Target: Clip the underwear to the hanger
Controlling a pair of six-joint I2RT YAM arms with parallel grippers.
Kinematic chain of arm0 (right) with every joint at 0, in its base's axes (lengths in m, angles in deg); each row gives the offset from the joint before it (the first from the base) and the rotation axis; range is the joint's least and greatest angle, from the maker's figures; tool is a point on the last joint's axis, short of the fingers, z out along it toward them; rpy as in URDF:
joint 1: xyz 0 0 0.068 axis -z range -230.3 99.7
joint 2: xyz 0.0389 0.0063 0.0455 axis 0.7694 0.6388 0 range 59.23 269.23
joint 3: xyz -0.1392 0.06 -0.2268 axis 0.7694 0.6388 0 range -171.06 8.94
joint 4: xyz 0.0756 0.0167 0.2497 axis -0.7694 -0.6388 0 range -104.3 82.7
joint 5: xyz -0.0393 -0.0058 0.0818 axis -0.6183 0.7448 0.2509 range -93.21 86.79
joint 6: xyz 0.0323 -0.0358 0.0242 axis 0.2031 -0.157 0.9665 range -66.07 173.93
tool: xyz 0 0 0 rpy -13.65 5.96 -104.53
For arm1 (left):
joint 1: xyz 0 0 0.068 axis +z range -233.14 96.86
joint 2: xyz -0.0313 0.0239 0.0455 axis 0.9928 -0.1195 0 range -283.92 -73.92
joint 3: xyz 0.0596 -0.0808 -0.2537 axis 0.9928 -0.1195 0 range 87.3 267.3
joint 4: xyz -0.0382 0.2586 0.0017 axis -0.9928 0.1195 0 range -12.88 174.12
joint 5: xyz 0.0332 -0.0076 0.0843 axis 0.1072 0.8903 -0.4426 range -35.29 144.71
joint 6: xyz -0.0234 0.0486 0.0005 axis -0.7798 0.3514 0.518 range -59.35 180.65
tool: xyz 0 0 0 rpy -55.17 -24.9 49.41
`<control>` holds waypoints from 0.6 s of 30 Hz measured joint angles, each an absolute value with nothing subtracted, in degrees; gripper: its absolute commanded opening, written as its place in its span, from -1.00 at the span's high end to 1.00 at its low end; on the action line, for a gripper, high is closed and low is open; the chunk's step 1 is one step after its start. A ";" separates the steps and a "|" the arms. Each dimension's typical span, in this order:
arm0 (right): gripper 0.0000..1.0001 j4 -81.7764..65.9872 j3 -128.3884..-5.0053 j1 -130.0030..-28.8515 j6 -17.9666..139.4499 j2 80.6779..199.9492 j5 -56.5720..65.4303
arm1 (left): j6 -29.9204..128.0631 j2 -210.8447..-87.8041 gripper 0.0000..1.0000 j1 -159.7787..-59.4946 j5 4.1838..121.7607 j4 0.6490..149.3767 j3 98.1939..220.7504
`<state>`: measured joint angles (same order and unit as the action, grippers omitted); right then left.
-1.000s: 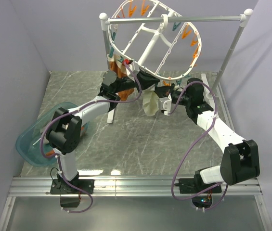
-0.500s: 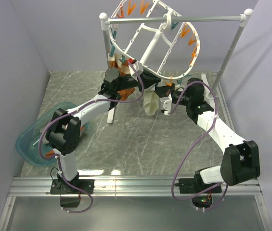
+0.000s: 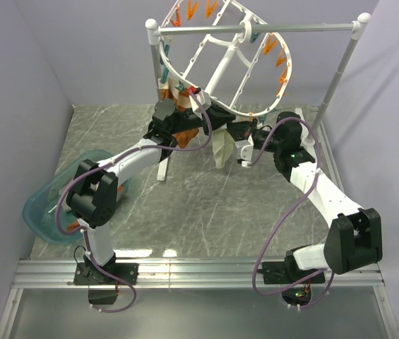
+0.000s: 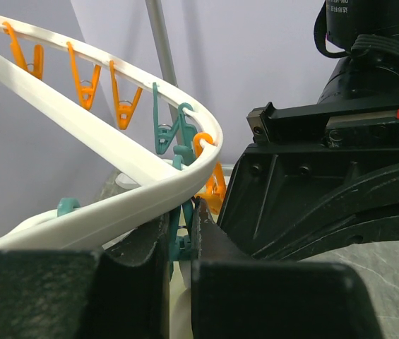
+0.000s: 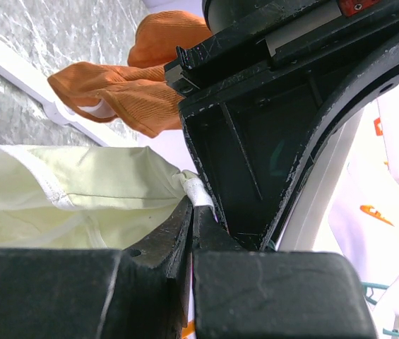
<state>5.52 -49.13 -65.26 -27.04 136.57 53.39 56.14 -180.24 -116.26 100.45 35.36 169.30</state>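
The white oval hanger [image 3: 188, 80] hangs tilted from the rail, with orange and teal clips round its rim. My left gripper [image 3: 222, 125] is under the hanger's lower rim [image 4: 143, 194] and is shut on a teal clip [image 4: 178, 236]. My right gripper [image 3: 233, 147] is shut on the waistband edge of the pale cream underwear [image 3: 221, 150], which hangs just below the left gripper. In the right wrist view the underwear [image 5: 79, 194] bunches at my fingertips [image 5: 191, 212], right against the left gripper's black body [image 5: 284, 120].
The white rail stand [image 3: 340, 67] spans the back. An orange-brown garment [image 3: 183, 131] hangs at the hanger's left side and shows in the right wrist view [image 5: 121, 92]. A teal basin [image 3: 61, 194] sits at the left edge of the grey marbled table.
The hanger has tipped a little higher. My right gripper has moved up with the underwear, close under the left gripper. The left gripper has stayed on the rim.
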 measured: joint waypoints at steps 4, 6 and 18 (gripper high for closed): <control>1.00 5.41 -49.13 -65.24 -27.35 136.57 53.36 | 56.12 -180.24 0.92 -116.26 100.42 35.40 169.30; 1.00 5.28 -49.15 -65.24 -27.54 136.57 53.36 | 56.12 -180.24 0.73 -116.26 100.40 35.51 169.30; 1.00 2.77 -49.19 -65.13 -28.00 136.55 53.50 | 56.36 -180.24 0.19 -116.24 99.88 37.37 169.32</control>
<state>2.77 -49.19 -65.13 -28.00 136.55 53.50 56.36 -180.24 -116.24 99.88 37.37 169.32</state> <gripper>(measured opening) 0.009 0.371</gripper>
